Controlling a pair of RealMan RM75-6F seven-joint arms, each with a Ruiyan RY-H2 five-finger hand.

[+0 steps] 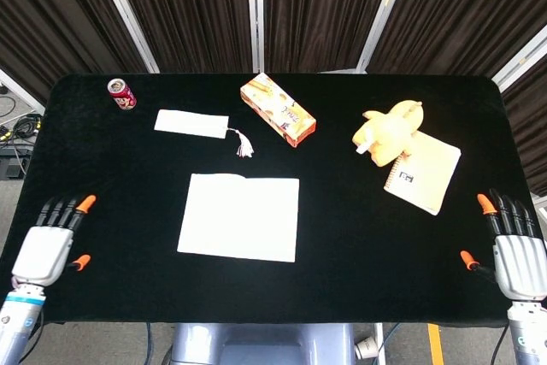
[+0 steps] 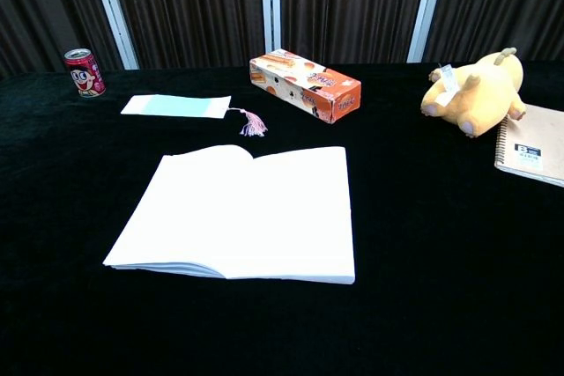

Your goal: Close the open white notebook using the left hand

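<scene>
The white notebook (image 1: 240,216) lies open and flat near the middle of the black table (image 1: 128,177); the chest view shows its blank pages (image 2: 238,213) spread wide. My left hand (image 1: 51,241) hovers at the table's front left corner, fingers apart and holding nothing, well to the left of the notebook. At the front right edge my right hand (image 1: 511,250) is also open and holds nothing. Neither hand appears in the chest view.
A red can (image 1: 121,93) stands at the back left. A white bookmark with a pink tassel (image 1: 192,123) lies behind the notebook. An orange snack box (image 1: 278,109) sits at the back centre. A yellow plush toy (image 1: 391,130) rests partly on a spiral notepad (image 1: 424,173) at the right.
</scene>
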